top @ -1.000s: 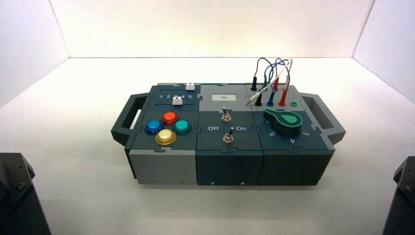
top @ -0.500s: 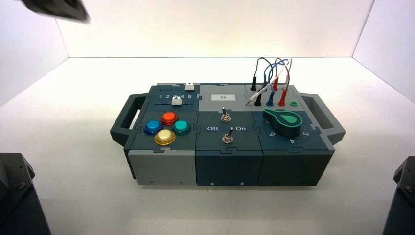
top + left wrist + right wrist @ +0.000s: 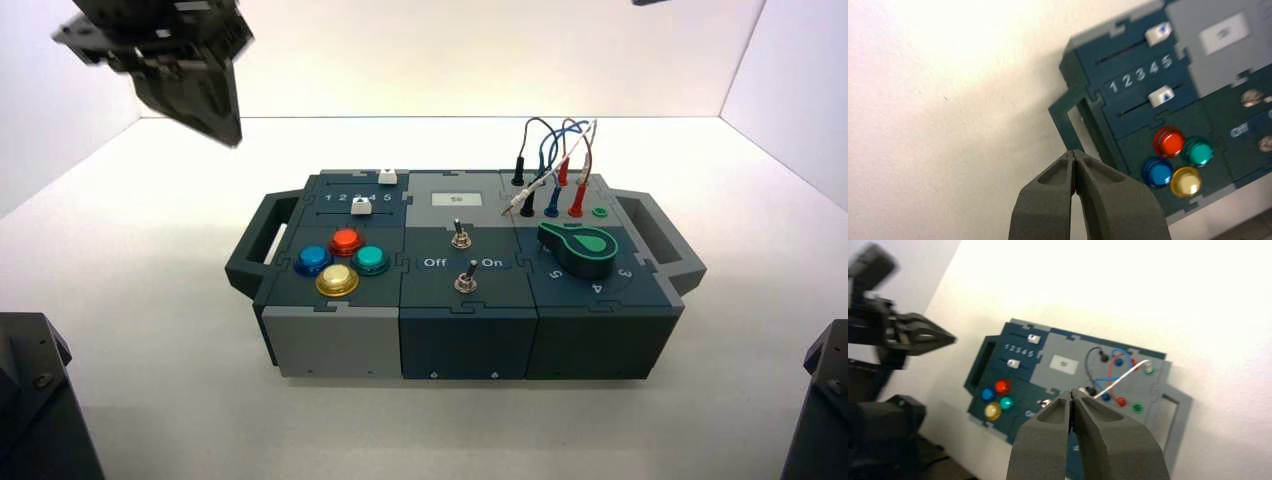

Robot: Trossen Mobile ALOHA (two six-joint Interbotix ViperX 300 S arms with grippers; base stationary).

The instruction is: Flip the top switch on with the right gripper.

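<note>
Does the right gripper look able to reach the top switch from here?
Probably yes: the right gripper hangs above the box, and nothing stands over the top switch in the high view.

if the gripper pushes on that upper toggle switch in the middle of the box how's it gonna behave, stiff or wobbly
The upper toggle switch will probably feel stiff, since its short, thin lever looks like metal. It may well pivot at its round base rather than slide, as it is mounted in the panel. A gripper could slip off so slim a lever if it pushes off-centre.
</note>
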